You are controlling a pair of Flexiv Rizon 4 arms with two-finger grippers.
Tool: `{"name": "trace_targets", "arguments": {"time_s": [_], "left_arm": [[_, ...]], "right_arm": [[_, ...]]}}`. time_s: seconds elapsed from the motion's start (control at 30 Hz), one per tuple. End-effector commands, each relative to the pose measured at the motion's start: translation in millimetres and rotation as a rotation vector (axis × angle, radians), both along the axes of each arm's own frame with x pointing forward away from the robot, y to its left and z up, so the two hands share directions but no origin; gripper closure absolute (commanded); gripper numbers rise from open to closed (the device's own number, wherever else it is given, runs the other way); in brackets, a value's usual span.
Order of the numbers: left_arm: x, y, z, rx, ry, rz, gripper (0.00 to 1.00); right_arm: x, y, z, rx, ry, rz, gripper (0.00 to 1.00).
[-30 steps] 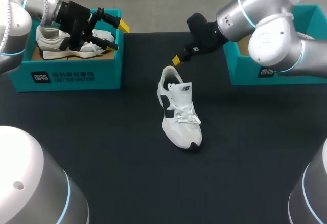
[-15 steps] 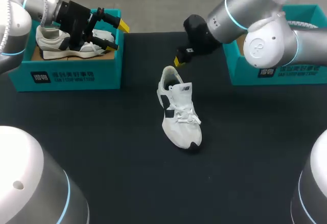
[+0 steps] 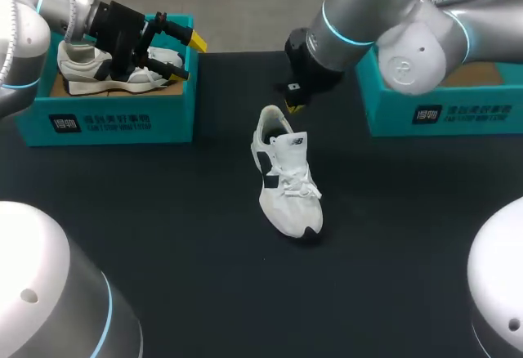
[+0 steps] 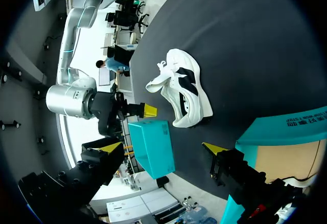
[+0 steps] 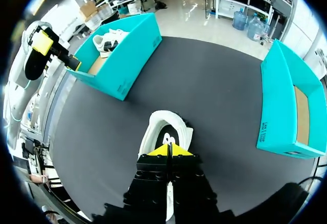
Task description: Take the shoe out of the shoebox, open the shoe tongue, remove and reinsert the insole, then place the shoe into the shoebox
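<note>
Mostly white shoe (image 3: 286, 180), black side patch, white laces.

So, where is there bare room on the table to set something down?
Bare table lies between the left shoebox and the shoe, between the shoe and the right shoebox, and before the shoe's toe. Crowded: the shoe's heel, at the right gripper, and the left shoebox, under the left gripper.
</note>
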State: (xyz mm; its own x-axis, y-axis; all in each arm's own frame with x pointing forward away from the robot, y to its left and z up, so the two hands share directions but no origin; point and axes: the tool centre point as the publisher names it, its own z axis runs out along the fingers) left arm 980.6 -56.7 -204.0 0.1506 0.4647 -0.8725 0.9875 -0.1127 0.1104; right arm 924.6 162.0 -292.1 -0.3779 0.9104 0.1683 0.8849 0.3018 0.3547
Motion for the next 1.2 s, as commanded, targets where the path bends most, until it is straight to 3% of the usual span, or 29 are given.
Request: {"name": "trace_targets", "arguments": {"time_s": [0.03,0.2,0.27,0.5,0.7,1.2], "left_arm": [[-0.2,0,0,0.003,-0.001,-0.001,0.00],[-0.2,0,0,0.003,-0.001,-0.001,0.00],[-0.2,0,0,0.003,-0.001,-0.001,0.00],[-0.2,0,0,0.003,-0.001,-0.001,0.00],[-0.2,0,0,0.003,-0.001,-0.001,0.00],[-0.2,0,0,0.003,-0.001,-0.001,0.00]], "right_arm": [[-1.1,3,1,-0.065,-0.022,-0.028,1.00],[-1.1,3,1,-0.065,-0.022,-0.028,1.00],[-0.2,4,-6,-0.086,0.014,-0.039,1.00],[2.4,7,-26,-0.107,0.007,-0.130,1.00],[4.4,15,-46,-0.101,0.065,-0.119,1.00],[-25.1,11,-82,-0.157,0.196,-0.092,1.00]]}}
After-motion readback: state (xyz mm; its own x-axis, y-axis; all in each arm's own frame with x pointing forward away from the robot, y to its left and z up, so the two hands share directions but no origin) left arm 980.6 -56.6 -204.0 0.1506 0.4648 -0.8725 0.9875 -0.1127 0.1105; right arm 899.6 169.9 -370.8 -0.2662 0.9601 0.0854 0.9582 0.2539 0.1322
